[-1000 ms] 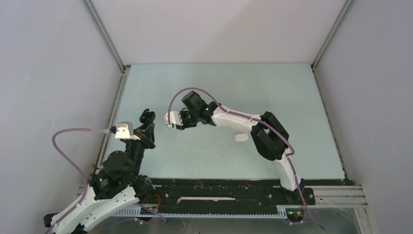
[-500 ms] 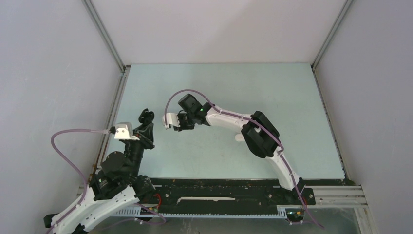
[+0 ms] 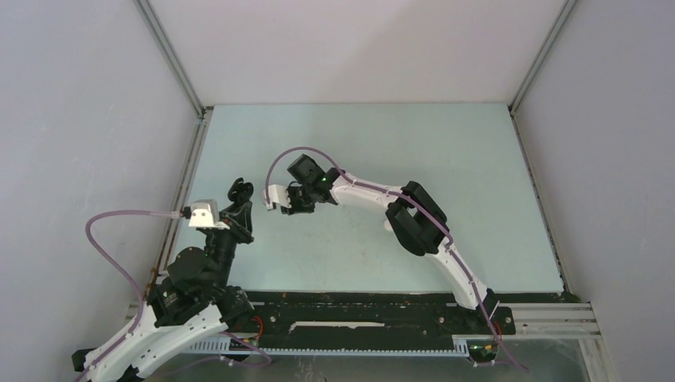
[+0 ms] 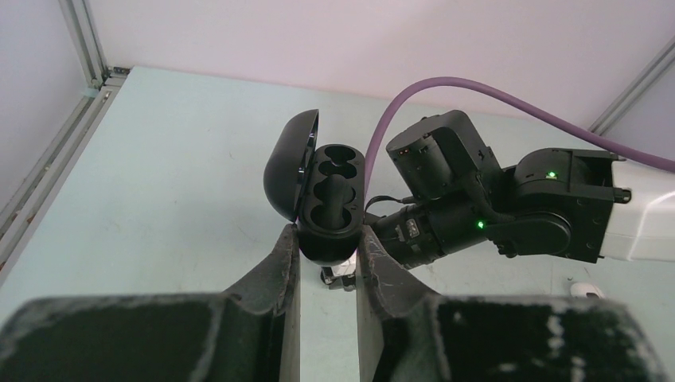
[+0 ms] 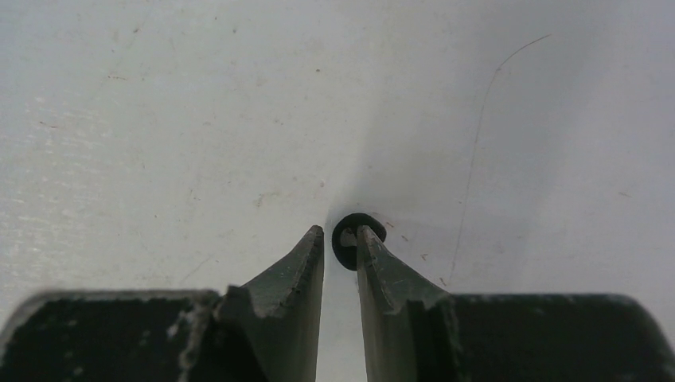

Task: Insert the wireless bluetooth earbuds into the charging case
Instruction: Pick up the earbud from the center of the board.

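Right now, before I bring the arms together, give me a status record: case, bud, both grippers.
case: black, lid open, wells look empty
left gripper: shut on case
bud: black, tiny
right gripper: part open around bud, low at table, well below case
task: bud not yet in case

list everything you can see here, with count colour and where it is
case: 1, black, lid open, clamped in left gripper
earbud: 1, black, on table at right gripper tips
white piece: 1, white, on table by right arm; bud or case unclear
table: 1, pale green, between grey walls
left gripper: 1, black, shut on case
right gripper: 1, black, part open around earbud, well below case
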